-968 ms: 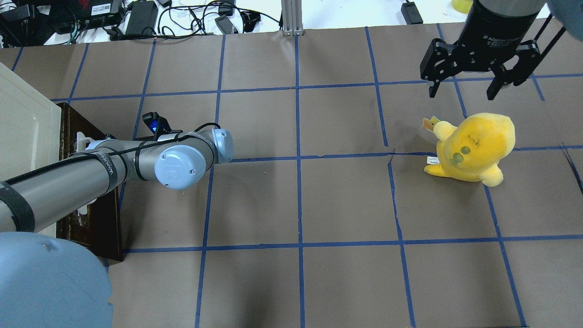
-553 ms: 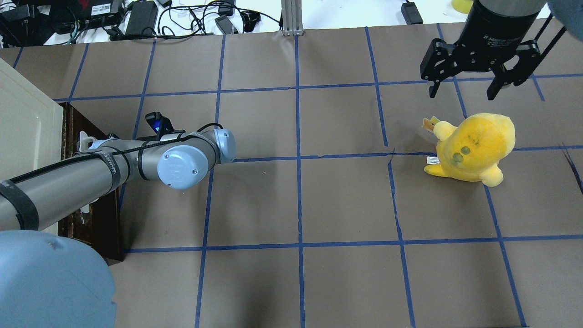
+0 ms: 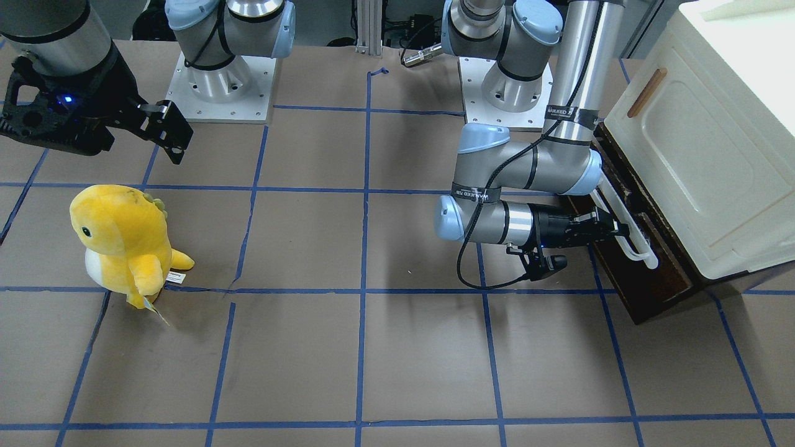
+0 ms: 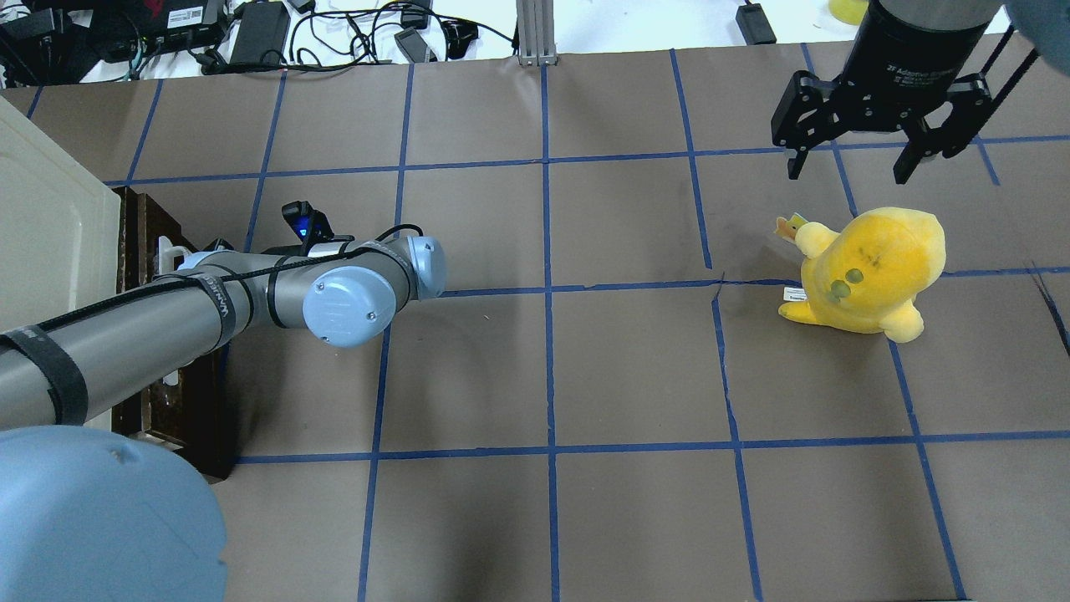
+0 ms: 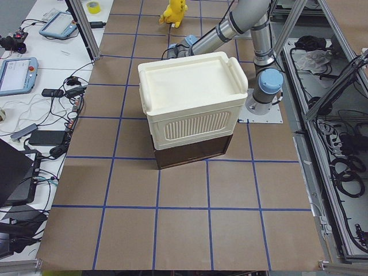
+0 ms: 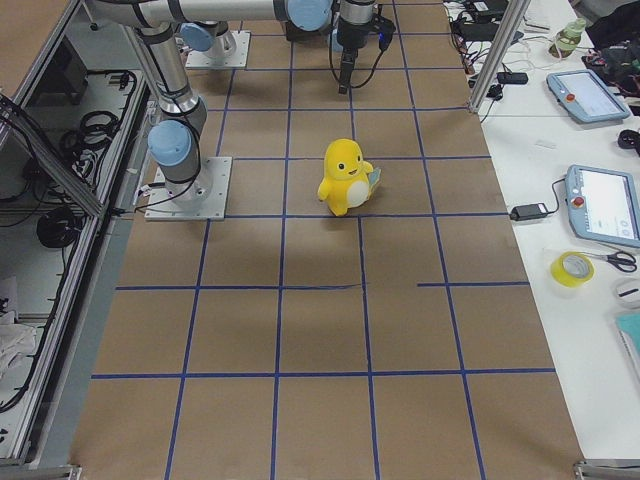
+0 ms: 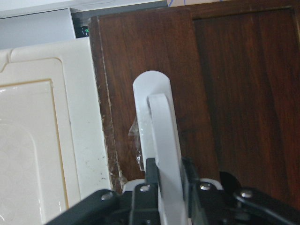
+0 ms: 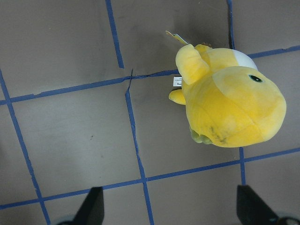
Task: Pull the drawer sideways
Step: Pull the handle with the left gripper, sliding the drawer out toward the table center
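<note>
The drawer [image 3: 659, 292] sat at the right edge of the front-facing view, its dark brown front low under a cream cabinet [image 3: 702, 149]. In the overhead view the drawer [image 4: 191, 418] was at the lower left, mostly hidden by the left arm [image 4: 125, 343]. The white bar handle [image 3: 646, 256] ran along the front.

Only the left wrist view showed the grip closely: the left gripper [image 7: 168, 176] had its two black fingers pressed against either side of the handle [image 7: 154, 122], closed down to the bar's width, with the dark wood [image 7: 234, 93] behind. The front-facing view showed the same gripper [image 3: 615, 233] lying level and reaching in from the side. The left side view showed only the cabinet's [image 5: 190, 98] back and top, so the drawer front was hidden there.

The right gripper [image 4: 844, 167] hung at the upper right of the overhead view, fingers spread wide and holding nothing, above a yellow plush toy [image 4: 869, 267] on the table [image 4: 635, 376]. Its own camera looked down on the toy [image 8: 229, 108].

White print on the right gripper's body began "2F Adaptive"; the rest was unclear. A strap [image 3: 562, 112] on the left arm carried white lettering, and the toy bore a small white label [image 8: 176, 82], both too small to read.
</note>
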`<action>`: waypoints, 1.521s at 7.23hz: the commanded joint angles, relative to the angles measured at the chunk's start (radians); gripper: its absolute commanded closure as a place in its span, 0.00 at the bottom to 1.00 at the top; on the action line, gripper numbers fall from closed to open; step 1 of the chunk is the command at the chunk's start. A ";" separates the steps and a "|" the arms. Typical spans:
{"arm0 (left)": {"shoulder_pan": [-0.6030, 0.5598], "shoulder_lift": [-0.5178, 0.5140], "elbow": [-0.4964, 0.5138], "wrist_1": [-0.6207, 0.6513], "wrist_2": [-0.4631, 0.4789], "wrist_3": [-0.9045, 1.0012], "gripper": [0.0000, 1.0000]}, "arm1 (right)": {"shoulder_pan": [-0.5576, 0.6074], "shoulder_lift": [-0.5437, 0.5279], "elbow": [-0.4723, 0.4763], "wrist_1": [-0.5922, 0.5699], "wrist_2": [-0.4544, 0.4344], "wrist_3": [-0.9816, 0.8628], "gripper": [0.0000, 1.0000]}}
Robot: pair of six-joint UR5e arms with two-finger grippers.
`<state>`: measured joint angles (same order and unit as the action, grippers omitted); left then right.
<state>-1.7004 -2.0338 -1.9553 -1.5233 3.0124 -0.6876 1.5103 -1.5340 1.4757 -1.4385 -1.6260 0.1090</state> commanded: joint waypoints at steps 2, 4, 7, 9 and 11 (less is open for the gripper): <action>-0.063 -0.008 0.050 0.003 -0.056 0.026 0.96 | 0.001 0.000 0.000 0.000 0.000 0.000 0.00; -0.093 -0.011 0.116 0.003 -0.160 0.094 0.96 | -0.001 0.000 0.000 0.000 0.000 0.000 0.00; -0.127 -0.013 0.127 0.003 -0.167 0.094 0.96 | 0.001 0.000 0.000 0.000 0.000 0.000 0.00; -0.139 -0.013 0.144 0.003 -0.198 0.103 0.96 | 0.001 0.000 0.000 0.000 0.000 0.000 0.00; -0.142 -0.013 0.144 0.002 -0.199 0.102 0.95 | 0.001 0.000 0.000 0.000 0.000 0.000 0.00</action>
<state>-1.8399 -2.0463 -1.8126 -1.5205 2.8150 -0.5853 1.5105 -1.5340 1.4757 -1.4387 -1.6260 0.1089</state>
